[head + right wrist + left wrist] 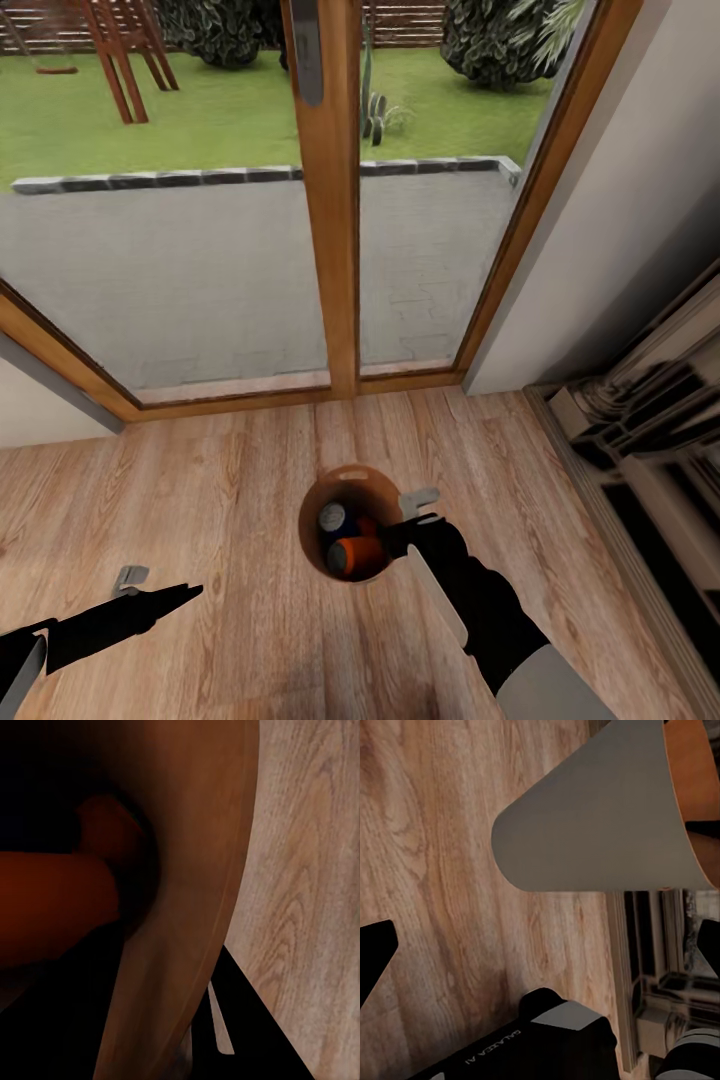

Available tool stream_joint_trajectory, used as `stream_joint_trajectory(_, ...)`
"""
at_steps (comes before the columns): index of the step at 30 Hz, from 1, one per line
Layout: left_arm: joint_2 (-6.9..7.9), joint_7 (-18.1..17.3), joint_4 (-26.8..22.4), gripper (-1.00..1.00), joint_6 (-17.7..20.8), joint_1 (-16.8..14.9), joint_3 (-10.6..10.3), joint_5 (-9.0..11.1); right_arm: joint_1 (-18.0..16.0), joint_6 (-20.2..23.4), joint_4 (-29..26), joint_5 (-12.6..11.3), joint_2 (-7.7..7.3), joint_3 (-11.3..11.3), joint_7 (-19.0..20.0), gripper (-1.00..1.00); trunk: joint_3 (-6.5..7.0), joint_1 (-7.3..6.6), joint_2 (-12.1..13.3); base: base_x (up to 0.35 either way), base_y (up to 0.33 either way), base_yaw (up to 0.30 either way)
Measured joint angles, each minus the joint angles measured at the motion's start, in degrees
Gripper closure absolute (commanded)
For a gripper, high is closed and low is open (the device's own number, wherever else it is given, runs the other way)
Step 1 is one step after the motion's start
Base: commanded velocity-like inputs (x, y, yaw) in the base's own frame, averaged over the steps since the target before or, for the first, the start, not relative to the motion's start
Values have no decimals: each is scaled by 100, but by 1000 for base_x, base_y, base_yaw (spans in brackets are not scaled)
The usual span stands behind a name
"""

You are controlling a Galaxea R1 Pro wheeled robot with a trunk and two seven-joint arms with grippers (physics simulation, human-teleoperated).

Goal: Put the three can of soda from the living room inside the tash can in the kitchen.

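1. Head view, lower centre: the right gripper (408,520) sits at the right rim of the bin (312,510), one pale wrist part poking up beside it. Whether its jaws are apart or closed I cannot tell; the black wrist covers them. Sitting so tight over the rim suggests a can was being let go here, straight into the opening.

2. Inside the bin lie an orange can (356,556) toward the near wall, a dark blue can (333,518) with a silver top behind it, and a sliver of orange at the right that may be the third can. I judge the task nearly or fully done.

3. Right wrist view: the bin's brown inner wall (195,907) curves past, with a dim orange can (52,907) lying low inside.

4. Lower left of the head view: the left gripper (150,590) hangs low over the wood floor (200,470), well apart from the bin, holding nothing; its spread I cannot judge. Parked there, it keeps clear of the working arm.

5. Left wrist view: the bin's pale grey outside (600,825) fills the upper right.

6. Upper half of the head view: the bin stands before wood-framed glass doors (330,200), with cabinets (640,440) at right.
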Motion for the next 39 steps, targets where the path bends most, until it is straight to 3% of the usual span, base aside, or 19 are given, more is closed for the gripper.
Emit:
stream_joint_trajectory(14,-1,-14,-1,-100,-4,0,2,2,1,-321,-27,-1,-2,7,2,100,0,0,0,0,0,0)
stream_joint_trajectory(28,-5,-15,0,-100,-4,0,-6,3,1,-369,-28,-1,2,11,2,100,-251,307,-560,0,0,0)
stream_joint_trajectory(33,-5,-15,-1,-100,-4,0,-7,3,1,-376,-28,-6,3,16,2,100,-251,308,-561,0,0,0)
stream_joint_trajectory(39,-6,-15,0,-100,-4,0,-23,3,1,-377,-27,4,-1,9,2,100,-359,439,-800,0,0,0)
